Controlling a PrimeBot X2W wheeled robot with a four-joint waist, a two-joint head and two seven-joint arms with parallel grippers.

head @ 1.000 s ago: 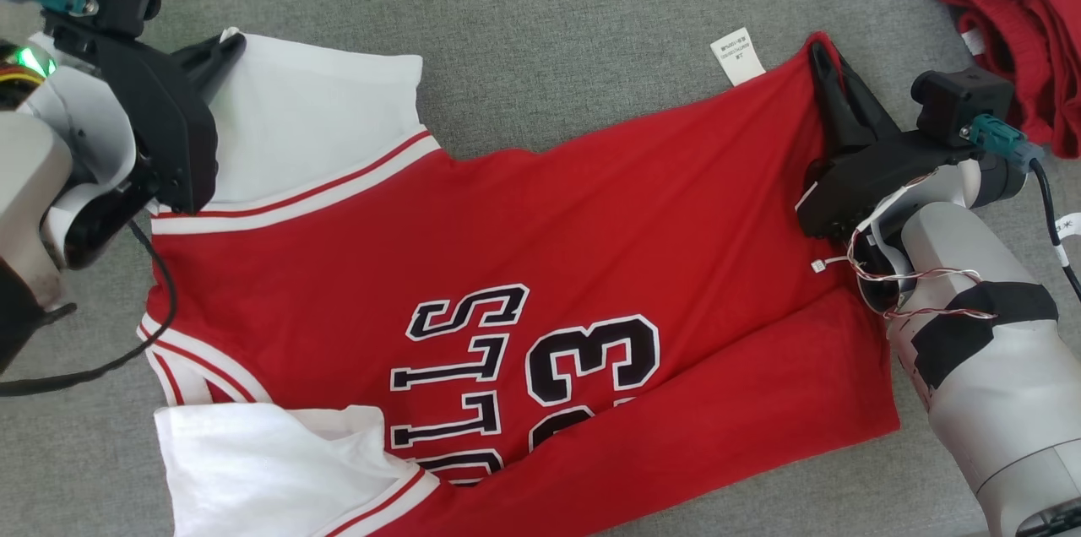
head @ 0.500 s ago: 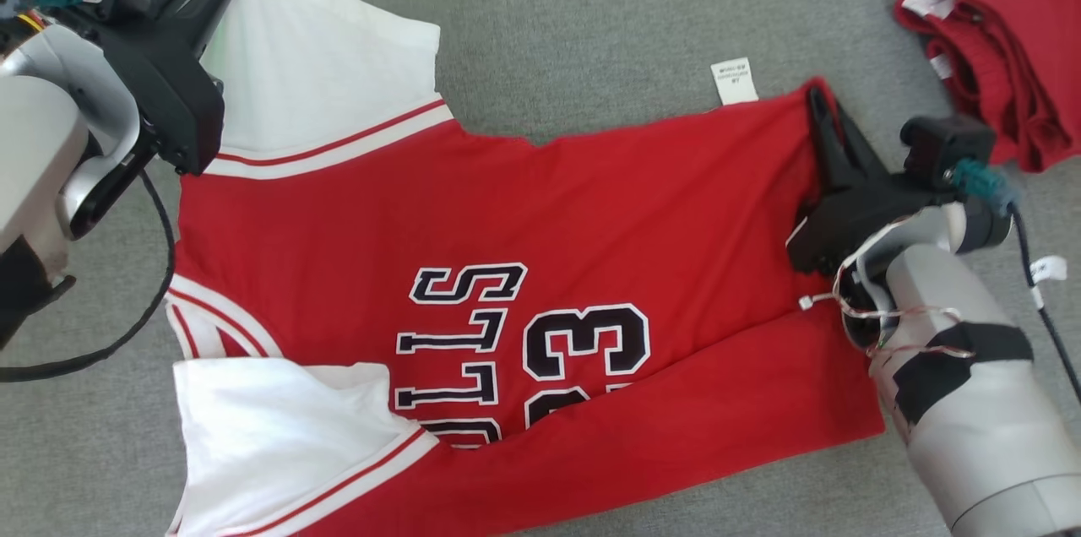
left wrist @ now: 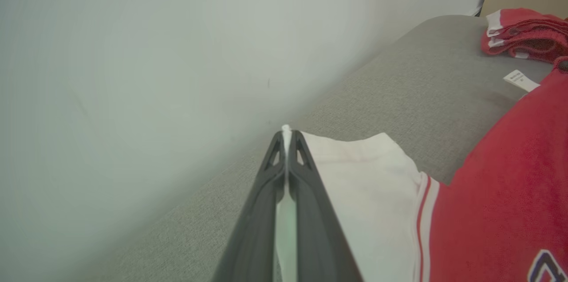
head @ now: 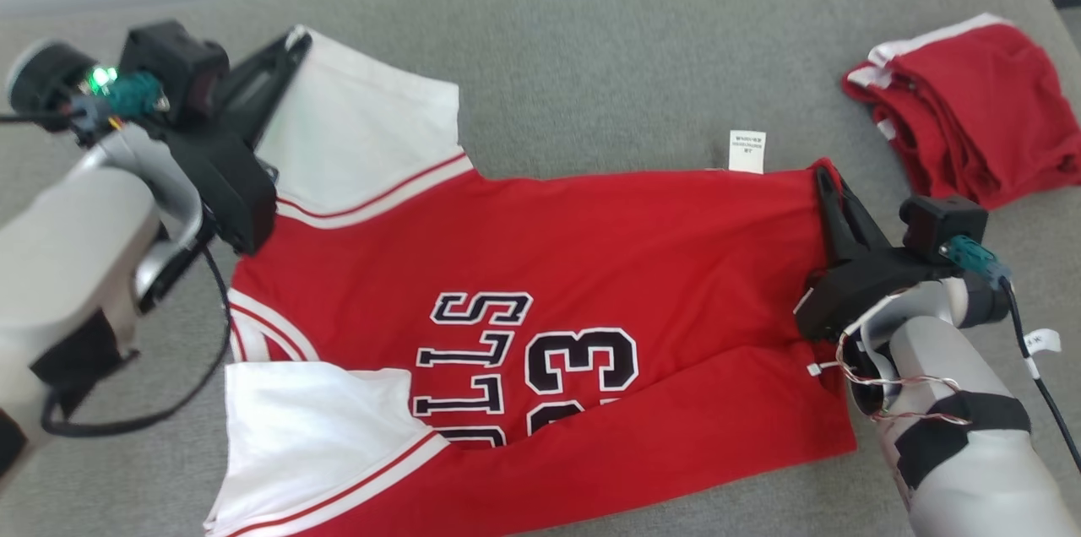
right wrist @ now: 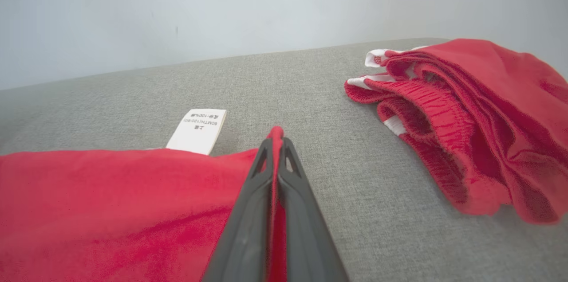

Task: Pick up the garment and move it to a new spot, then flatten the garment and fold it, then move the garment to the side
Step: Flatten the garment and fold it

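Garment (head: pixel 591 267), a red jersey with white sleeves, lies spread across the centre of the head view on a grey cushion (head: pixel 608 81). The left gripper (head: pixel 291 43), at upper left of the frame, has its fingers clamped together on the upper white sleeve (head: pixel 363 132). The right gripper (head: pixel 823 178), at right of centre, has its fingers pinched on the red hem corner (head: pixel 802 191), near a white label (head: pixel 746 151). Folded red clothing (head: pixel 971 115) lies apart at upper right.

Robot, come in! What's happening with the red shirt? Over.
Left gripper shut on the shirt, white sleeve. Right gripper shut on its red corner. Shirt spread on the couch. Folded red clothes lie apart, nothing blocking.
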